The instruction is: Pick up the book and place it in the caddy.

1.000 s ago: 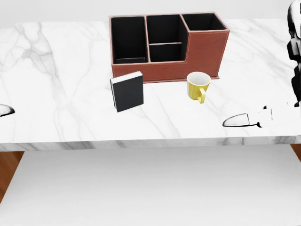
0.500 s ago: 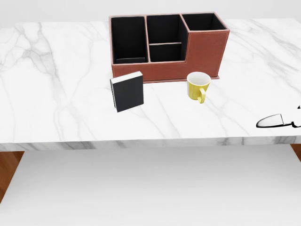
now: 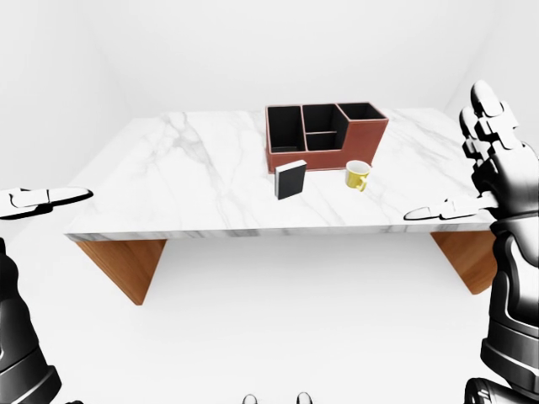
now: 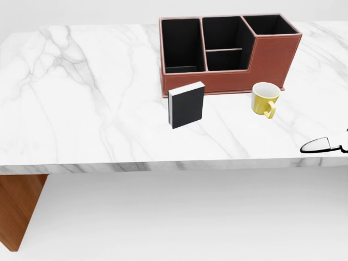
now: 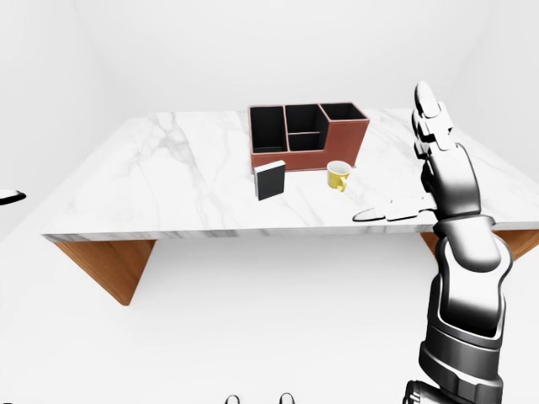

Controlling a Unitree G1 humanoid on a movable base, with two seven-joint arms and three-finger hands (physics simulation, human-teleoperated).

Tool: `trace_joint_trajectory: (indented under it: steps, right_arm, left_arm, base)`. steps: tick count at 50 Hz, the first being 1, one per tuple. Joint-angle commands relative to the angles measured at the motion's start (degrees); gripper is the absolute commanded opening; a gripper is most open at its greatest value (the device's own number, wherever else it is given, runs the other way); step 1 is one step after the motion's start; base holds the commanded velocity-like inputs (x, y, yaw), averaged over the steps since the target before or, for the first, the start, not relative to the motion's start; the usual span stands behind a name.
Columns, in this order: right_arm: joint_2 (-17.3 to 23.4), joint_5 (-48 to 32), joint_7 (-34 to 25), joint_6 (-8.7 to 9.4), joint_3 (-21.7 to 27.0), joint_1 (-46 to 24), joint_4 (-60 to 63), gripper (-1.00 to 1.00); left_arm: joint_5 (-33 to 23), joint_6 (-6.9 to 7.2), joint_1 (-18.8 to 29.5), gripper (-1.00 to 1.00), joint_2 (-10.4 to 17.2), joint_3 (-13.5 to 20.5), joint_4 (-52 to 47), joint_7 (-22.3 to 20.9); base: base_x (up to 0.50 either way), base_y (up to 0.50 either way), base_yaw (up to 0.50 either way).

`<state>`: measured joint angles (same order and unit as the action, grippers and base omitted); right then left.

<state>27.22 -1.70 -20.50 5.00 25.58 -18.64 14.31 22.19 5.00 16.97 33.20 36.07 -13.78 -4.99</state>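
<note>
Right hand (image 5: 434, 139) (open): one book (image 4: 186, 105), one caddy (image 4: 231, 51).

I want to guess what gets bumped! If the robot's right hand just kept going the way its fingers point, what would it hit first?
Probably nothing. The right hand is open, fingers pointing up past the table toward the blank white wall. Depth is hard to judge.

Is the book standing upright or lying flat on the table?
Upright. The book stands on its edge on the table, its black cover facing the camera, outside the caddy.
</note>
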Motion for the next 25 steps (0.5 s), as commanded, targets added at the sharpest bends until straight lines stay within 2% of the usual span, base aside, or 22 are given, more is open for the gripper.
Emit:
trace_joint_trajectory:
  steps: [1, 4, 14, 25]
  right_arm:
    - [-0.09, -0.71, -0.25, 0.00, -0.07, 0.17, -0.91, 1.00]
    - [-0.03, -1.51, -0.26, 0.00, -0.52, 0.50, -1.00, 1.00]
    - [-0.78, -3.71, -1.47, 0.00, -0.67, 0.81, -0.43, 1.00]
    - [-1.01, -4.65, -1.93, 0.00, -0.78, 1.16, -0.04, 1.00]
  left_arm:
    - [-0.58, 0.00, -0.14, 1.00, 0.03, 0.05, 0.08, -0.50]
    - [-0.62, 0.00, -0.10, 1.00, 0.03, 0.11, 0.07, -0.55]
    - [-0.88, 0.00, -0.19, 1.00, -0.04, 0.09, 0.42, -0.93]
    - [-1.01, 0.00, -0.17, 1.00, 0.01, 0.13, -0.11, -1.01]
  base:
    - [0.00, 0.50, 0.00]
    - [0.00, 0.48, 0.00]
    - [0.00, 0.01, 0.00]
    - [0.48, 0.00, 0.00]
